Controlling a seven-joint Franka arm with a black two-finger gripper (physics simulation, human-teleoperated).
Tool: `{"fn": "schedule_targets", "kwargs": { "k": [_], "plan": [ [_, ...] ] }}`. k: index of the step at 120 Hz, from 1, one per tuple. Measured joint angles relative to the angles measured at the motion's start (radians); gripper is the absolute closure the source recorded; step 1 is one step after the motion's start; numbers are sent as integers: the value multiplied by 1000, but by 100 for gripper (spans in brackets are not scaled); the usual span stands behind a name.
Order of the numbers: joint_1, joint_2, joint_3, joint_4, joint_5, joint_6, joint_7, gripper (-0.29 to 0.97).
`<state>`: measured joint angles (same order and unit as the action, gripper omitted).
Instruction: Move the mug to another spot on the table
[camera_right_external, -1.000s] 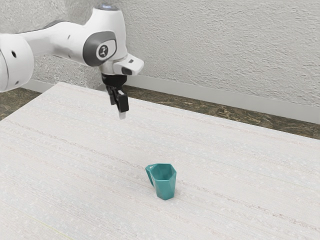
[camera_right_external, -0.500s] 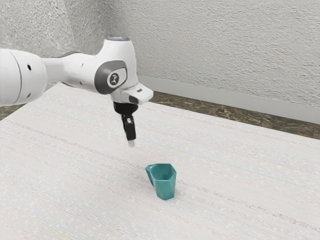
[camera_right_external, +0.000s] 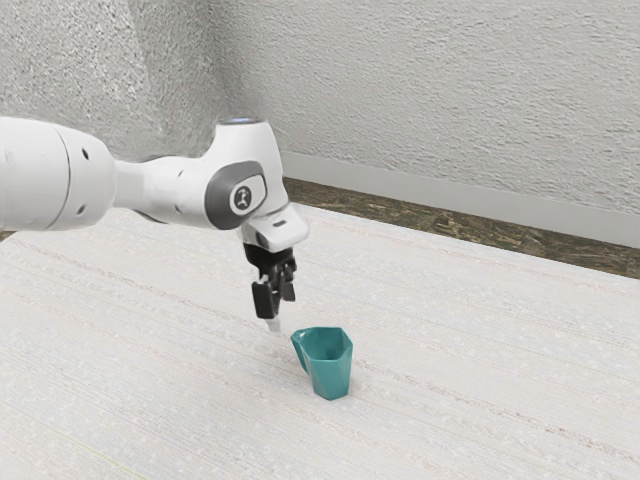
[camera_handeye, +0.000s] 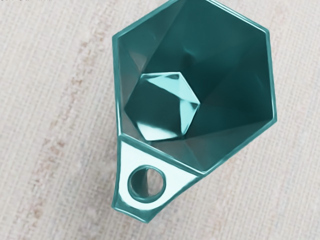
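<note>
1. Where the gripper (camera_right_external: 272, 318) hangs, just above and beside the teal mug (camera_right_external: 325, 362), its fingers are apart.
2. Mug upright on the table (camera_right_external: 480, 330), handle (camera_handeye: 145, 185) toward the gripper.

mug (camera_right_external: 323, 362) upright on table (camera_right_external: 480, 330); gripper (camera_right_external: 272, 322) near, above handle side, toward exterior view's left.

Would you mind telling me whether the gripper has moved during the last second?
Yes. The gripper has come down and toward the exterior view's right, closing on the mug, which has stayed put on the table.
</note>
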<state>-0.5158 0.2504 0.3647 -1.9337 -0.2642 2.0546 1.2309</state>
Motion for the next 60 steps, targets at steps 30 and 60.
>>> {"fn": "schedule_targets", "kwargs": {
  "k": [30,60],
  "plan": [
    [3,54,-1,-11,-59,54,147,0],
    [3,101,-12,-5,-114,85,263,0]
  ]
}}
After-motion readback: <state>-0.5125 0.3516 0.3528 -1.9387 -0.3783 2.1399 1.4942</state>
